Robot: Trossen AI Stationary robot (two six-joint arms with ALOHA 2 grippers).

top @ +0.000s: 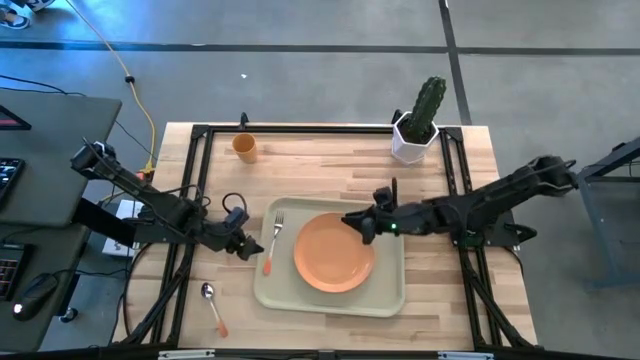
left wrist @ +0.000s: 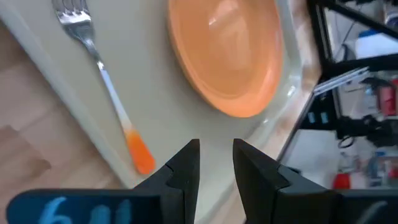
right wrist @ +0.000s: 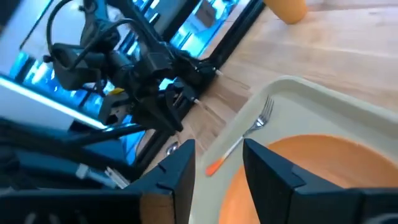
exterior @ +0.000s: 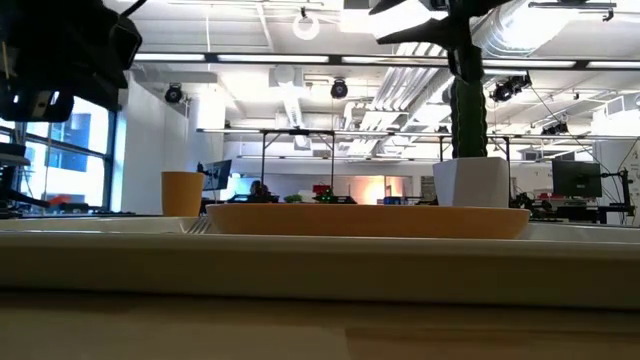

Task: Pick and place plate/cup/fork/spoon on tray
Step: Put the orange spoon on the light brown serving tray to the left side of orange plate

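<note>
table (top: 480, 200) | fork (top: 274, 238) on tray (top: 390, 300) | beside left end effector (top: 252, 250)

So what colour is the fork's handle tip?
Orange, fading to pale toward the metal tines; the small fork shows best in the left wrist view.

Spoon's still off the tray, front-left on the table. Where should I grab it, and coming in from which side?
Take the spoon at the middle of its slim orange-red handle, coming straight down with the left gripper, which is nearest. It lies flat on the bare wood, bowl toward the back, handle toward the front edge, so set the fingers across the handle. The rounded metal bowl would likely slip.
</note>
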